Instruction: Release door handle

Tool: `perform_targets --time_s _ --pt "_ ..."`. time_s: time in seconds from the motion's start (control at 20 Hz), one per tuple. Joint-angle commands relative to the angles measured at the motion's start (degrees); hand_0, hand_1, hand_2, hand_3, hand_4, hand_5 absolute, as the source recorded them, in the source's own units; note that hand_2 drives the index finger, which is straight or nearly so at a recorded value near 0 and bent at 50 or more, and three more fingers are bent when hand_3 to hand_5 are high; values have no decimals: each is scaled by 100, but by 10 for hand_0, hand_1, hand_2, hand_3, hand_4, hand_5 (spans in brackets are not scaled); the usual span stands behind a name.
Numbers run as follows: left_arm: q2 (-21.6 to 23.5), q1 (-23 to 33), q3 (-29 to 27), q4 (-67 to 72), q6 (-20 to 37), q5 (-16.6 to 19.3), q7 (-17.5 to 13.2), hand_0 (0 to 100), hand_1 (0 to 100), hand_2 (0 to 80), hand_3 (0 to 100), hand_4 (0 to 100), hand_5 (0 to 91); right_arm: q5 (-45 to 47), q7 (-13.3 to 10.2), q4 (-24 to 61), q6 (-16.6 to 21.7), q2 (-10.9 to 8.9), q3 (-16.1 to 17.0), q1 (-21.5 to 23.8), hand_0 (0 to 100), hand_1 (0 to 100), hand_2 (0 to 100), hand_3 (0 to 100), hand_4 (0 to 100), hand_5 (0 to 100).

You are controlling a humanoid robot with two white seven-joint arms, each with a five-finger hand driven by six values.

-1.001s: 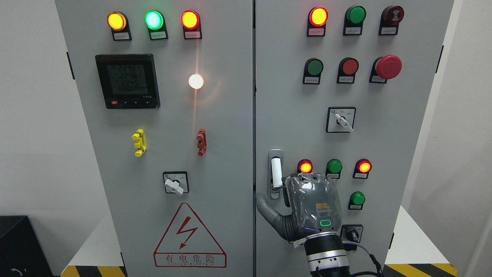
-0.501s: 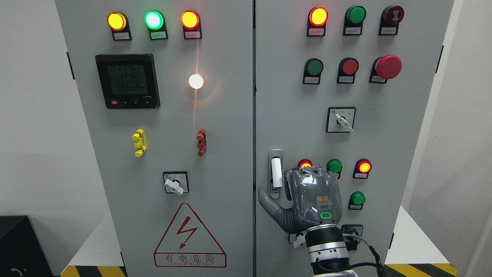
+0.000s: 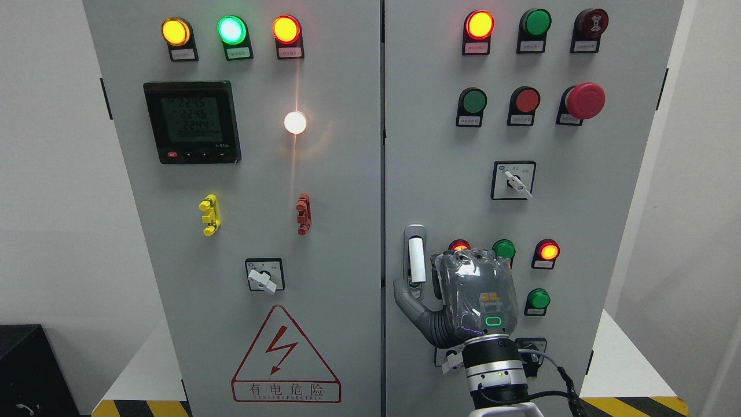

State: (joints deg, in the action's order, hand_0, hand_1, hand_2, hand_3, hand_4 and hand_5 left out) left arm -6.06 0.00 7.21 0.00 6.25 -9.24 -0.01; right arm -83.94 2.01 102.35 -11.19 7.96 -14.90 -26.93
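The right hand (image 3: 463, 295) comes up from the bottom edge right of centre, its silver wrist cuff below and the back of its clear-covered palm toward the camera, a small green light glowing near the wrist. The thumb (image 3: 405, 295) sticks out to the left and angles upward, its tip at the lower end of the door handle (image 3: 415, 258), which sits lower centre of the frame on the left edge of the right cabinet door (image 3: 579, 220). The handle's white lever stands upright in its grey plate. The other fingers bend forward at the knuckles, toward the door, and lie just right of the handle, hiding part of the red lamp (image 3: 459, 245) and the edge of the green lamp (image 3: 505, 249) behind them. They look bent and not wrapped round the lever, so the hand seems to have nothing in its hold, though the back of the hand hides the finger pads and I cannot be sure of contact.

Compared with a second ago, the hand has risen and shifted slightly right: the wrist cuff sits higher, the knuckles now cover more of the red lamp, and the thumb has drawn in from the door seam toward the handle's base. The handle itself has not moved, and the left cabinet door (image 3: 243, 191) with its black meter (image 3: 192, 121) is unchanged.
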Motion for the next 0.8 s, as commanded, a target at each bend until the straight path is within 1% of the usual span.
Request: perform_targets --time_s 0.0,0.75 --pt "0 -150 0 167 -1 1 1 120 556 0 0 0 0 0 1 -57 2 -5 75 -14 298 336 950 1000 1000 1000" --pt "0 -150 0 167 -1 -7 1 120 556 0 0 0 0 0 -8 -92 -6 4 145 -102 313 343 942 1000 1000 1000"
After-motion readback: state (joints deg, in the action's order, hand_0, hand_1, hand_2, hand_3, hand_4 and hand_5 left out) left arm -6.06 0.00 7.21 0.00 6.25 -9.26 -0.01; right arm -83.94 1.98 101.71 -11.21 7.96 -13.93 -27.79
